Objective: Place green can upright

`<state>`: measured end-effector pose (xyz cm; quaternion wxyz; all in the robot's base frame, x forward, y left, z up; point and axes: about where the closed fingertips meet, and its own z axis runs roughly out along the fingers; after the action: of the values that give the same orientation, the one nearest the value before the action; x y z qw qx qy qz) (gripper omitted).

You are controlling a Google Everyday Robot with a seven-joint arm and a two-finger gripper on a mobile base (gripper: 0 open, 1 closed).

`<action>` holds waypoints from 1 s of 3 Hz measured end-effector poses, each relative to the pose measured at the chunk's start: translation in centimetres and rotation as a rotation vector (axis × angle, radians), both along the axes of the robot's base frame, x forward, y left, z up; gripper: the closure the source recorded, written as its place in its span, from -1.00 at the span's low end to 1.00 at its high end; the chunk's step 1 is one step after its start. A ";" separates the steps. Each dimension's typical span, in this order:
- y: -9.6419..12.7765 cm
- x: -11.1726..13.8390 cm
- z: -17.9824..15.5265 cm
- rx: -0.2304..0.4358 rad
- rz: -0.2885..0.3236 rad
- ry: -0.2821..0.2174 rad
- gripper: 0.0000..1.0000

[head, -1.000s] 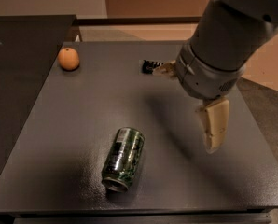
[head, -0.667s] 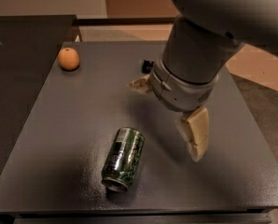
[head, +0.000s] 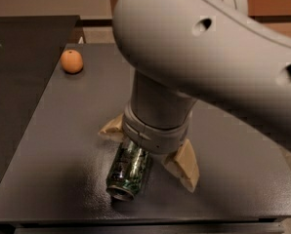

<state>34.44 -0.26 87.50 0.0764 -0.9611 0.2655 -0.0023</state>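
The green can (head: 130, 172) lies on its side on the dark table (head: 57, 145), near the front edge, with its silver open end facing the front. My gripper (head: 148, 152) hangs over the can's far half. One tan finger (head: 183, 165) is on the can's right side and the other (head: 111, 128) on its left, so the fingers are spread apart on either side of the can. My wrist hides the can's far end. I cannot tell whether the fingers touch the can.
An orange (head: 72, 61) sits at the table's far left corner. A second dark surface (head: 18, 72) adjoins the table on the left. My large arm (head: 209, 52) fills the upper right of the view and hides the table behind it.
My gripper has moved left and down from the table's right side to over the can. The arm now covers much more of the view. The can and orange have not moved.
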 end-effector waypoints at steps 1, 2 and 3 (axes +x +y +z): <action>1.4 -2.1 -2.0 -0.049 0.121 0.009 -1.00; 2.6 -3.0 -3.3 -0.087 0.192 0.010 -1.00; 3.3 -3.0 -3.8 -0.099 0.220 0.017 -0.63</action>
<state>31.44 3.04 83.74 0.0263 -0.9870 0.1586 0.0010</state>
